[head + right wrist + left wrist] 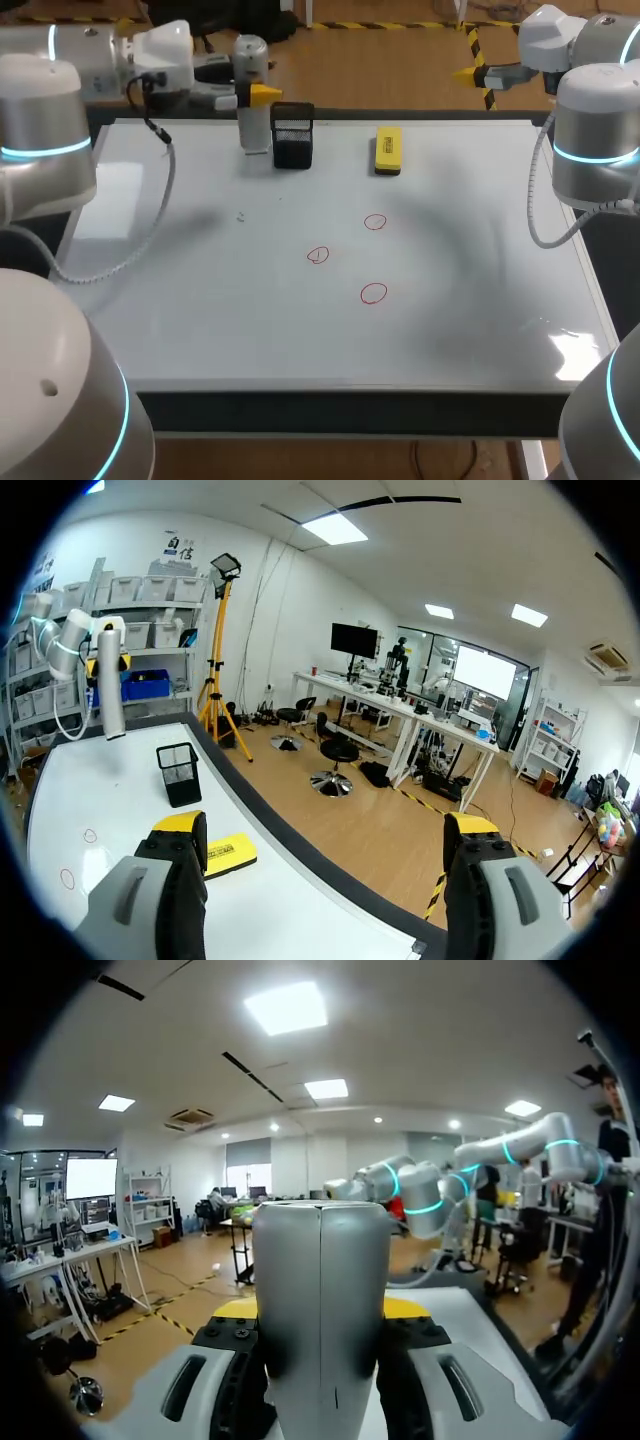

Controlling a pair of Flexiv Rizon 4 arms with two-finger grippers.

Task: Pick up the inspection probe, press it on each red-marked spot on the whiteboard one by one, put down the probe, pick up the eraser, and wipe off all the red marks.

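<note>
Three red marks (318, 256) await, so your left jaws clamp the probe (252, 112) upright; right jaws stand open.

The left claw (256, 96) is gripping the upright probe (250, 56); the right claw (325, 828) is hovering with fingers spread wide.

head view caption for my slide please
Left gripper holds upright grey cylindrical probe beside black mesh holder; yellow block eraser and three red circles on whiteboard.
</note>
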